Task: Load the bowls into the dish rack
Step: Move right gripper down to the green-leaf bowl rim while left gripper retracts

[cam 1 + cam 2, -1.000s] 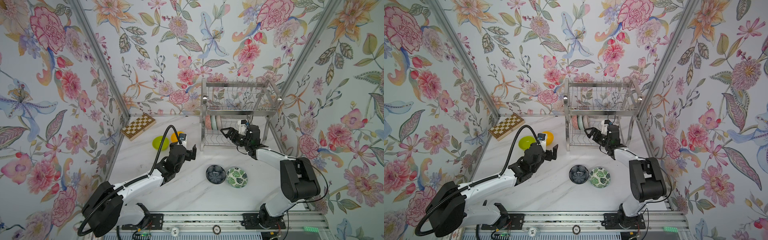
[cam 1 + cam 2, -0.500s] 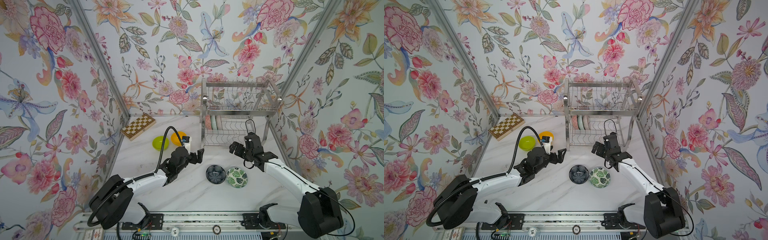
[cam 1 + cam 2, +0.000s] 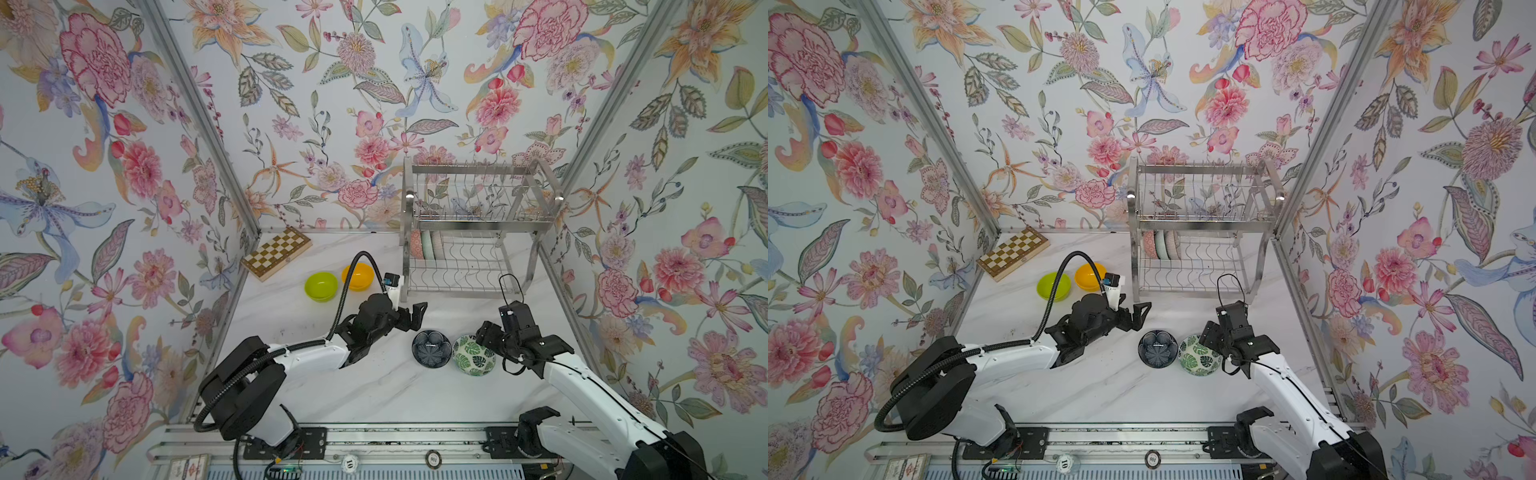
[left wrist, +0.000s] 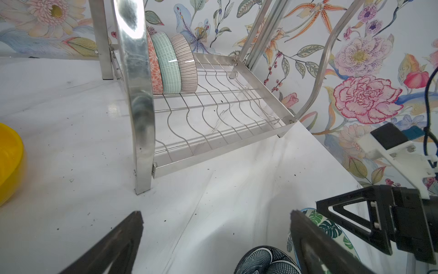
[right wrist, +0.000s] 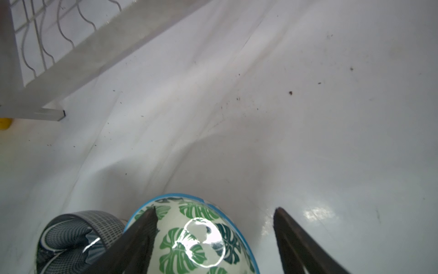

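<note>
This is a robot test booth, not a real kitchen. Three flat walls (image 3: 353, 83) papered with large flowers box in a white marble-look table (image 3: 374, 390), and they meet at bare metal corner posts (image 3: 206, 124). At 6 o'clock a metal rail (image 3: 374, 434) runs along the table's edge. The left arm (image 3: 309, 358) and the right arm (image 3: 582, 384) are mounted there, and a black cable (image 3: 342, 299) loops in the open. The only homely things are a steel dish rack (image 3: 478, 224) at 1 o'clock, bowls (image 3: 321, 286) on the table, and a chessboard (image 3: 276, 252) at 10 o'clock.
</note>
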### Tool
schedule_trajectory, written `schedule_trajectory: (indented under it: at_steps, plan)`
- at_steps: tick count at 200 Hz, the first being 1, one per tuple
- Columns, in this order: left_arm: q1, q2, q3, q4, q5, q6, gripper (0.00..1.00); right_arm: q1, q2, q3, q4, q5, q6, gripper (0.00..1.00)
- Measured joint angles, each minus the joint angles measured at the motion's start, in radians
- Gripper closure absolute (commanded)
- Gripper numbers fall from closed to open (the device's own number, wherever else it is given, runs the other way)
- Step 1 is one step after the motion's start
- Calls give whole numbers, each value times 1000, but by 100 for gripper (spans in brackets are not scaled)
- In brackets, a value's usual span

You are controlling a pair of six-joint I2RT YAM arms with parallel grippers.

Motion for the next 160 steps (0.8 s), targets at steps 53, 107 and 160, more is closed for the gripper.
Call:
schedule_trajectory:
  at_steps: [53, 107, 160]
  plan:
    - [-1, 0, 0, -2, -2, 31, 1, 1, -25, -115, 30, -50, 40, 45]
    - [-1, 0, 0, -2, -21, 55, 1, 19, 51, -135, 113, -77, 54, 57]
    - [-1, 0, 0, -2, -23, 58, 1, 19, 92, -135, 154, -76, 46, 68]
